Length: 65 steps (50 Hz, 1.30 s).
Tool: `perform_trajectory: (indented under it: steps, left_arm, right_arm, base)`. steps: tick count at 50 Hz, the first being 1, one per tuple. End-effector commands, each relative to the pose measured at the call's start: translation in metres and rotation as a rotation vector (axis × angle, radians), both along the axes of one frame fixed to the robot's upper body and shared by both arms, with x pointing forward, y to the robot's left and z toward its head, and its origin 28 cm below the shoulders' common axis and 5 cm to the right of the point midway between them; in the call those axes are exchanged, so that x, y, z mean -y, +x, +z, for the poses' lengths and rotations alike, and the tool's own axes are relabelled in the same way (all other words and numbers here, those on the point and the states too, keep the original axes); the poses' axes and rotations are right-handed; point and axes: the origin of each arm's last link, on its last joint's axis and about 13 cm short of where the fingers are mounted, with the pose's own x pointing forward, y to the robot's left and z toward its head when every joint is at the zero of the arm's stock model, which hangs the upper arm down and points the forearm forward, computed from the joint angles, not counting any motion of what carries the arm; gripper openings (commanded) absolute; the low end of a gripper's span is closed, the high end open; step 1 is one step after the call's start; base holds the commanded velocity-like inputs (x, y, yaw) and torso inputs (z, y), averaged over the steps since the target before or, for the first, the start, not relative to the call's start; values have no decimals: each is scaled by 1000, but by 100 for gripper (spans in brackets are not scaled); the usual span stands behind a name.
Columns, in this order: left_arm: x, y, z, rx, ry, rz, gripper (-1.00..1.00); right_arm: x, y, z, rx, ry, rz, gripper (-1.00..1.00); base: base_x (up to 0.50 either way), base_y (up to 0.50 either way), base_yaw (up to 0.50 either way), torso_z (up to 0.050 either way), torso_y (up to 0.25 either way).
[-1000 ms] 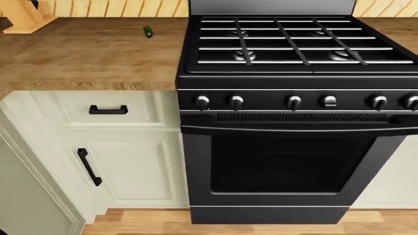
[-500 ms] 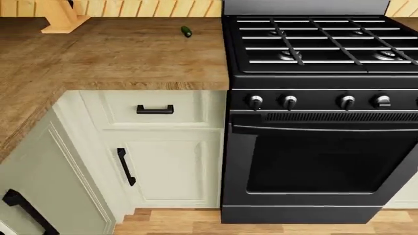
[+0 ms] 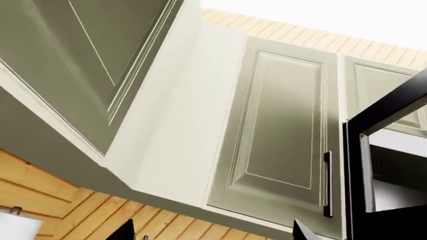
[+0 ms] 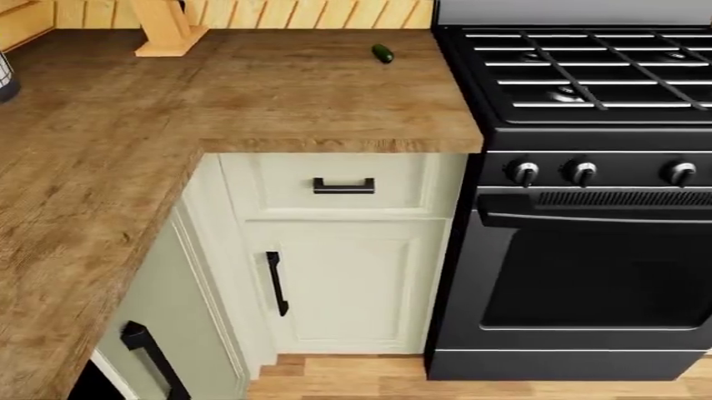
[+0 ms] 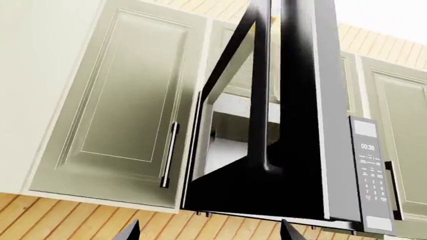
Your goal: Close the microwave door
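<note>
The black microwave [image 5: 370,170] hangs under pale green wall cabinets, seen from below in the right wrist view. Its door [image 5: 300,100] stands swung out towards the camera, and the light interior [image 5: 227,135] shows beside it. In the left wrist view the door's black frame [image 3: 353,170] shows at the edge of the picture. My left gripper [image 3: 212,232] is open, well below the cabinets, with nothing between its fingertips. My right gripper [image 5: 209,231] is open too, below the microwave and apart from it. Neither the microwave nor a gripper shows in the head view.
Below me a wooden L-shaped countertop [image 4: 278,100] carries a small green cucumber [image 4: 383,53] and a knife block [image 4: 169,29]. A black gas stove [image 4: 589,208] stands at the right. Cream base cabinets [image 4: 345,275] with black handles fill the corner. A cabinet handle [image 5: 169,152] runs beside the microwave.
The head view has swung left: the stove has slid to the right edge and the left run of the corner countertop has come into view.
</note>
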Motion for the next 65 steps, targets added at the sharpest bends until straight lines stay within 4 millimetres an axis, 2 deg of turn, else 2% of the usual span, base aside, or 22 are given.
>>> perform_trajectory:
  steps: [1,6,15,65]
  left_arm:
    - [0,0,-1,0,1,-2,100]
    - [0,0,-1,-1,1,-1,100]
    - [0,0,0,1,0,-1,100]
    - [0,-1,0,6,2,-2,100]
  right_arm:
    - [2,-1,1,6,25,-5,100]
    - [2,-1,1,9,21,3,100]
    - [-1,-1,1,20,-23,13,100]
    - [1,-2,2,24,-19,12,100]
  base:
    - [-5,500,0,0,0]
    - [-4,483,0,0,0]
    - [12,20,0,0,0]
    - [498,1,0,0,1]
